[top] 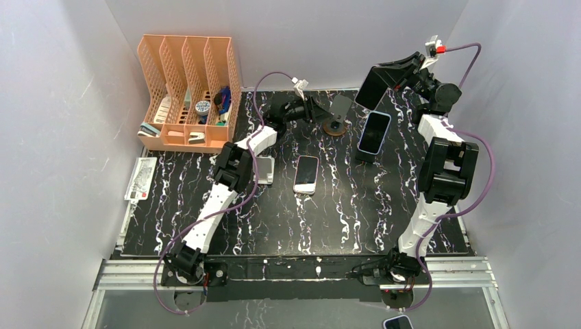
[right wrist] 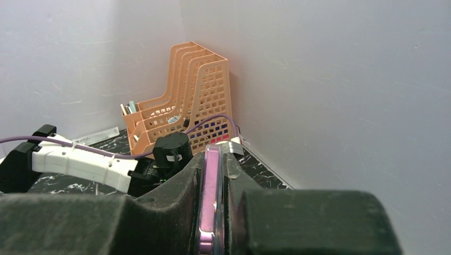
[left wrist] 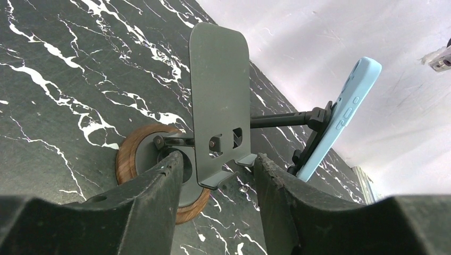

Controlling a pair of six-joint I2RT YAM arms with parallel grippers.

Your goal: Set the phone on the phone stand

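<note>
Nearest the arm bases, a pale phone [top: 306, 174] lies flat on the black table [top: 384, 219], and nothing is touching it. A bit farther back, the left gripper [left wrist: 217, 159] is spread wide, with one finger on each side of the bottom lip of the phone stand [left wrist: 219, 95]. The stand is upright on its round wooden base [left wrist: 126, 159]. The gripper looks ready to stop it sliding. Just beside it, a blue phone [left wrist: 340, 111] sits on another holder. Farthest back and high up, the right gripper [right wrist: 214, 162] pinches the phone [right wrist: 211, 223] by its flat faces. This step looks like carrying. Next, the phone has to come down, lean back like the plate and land on the little lip.
</note>
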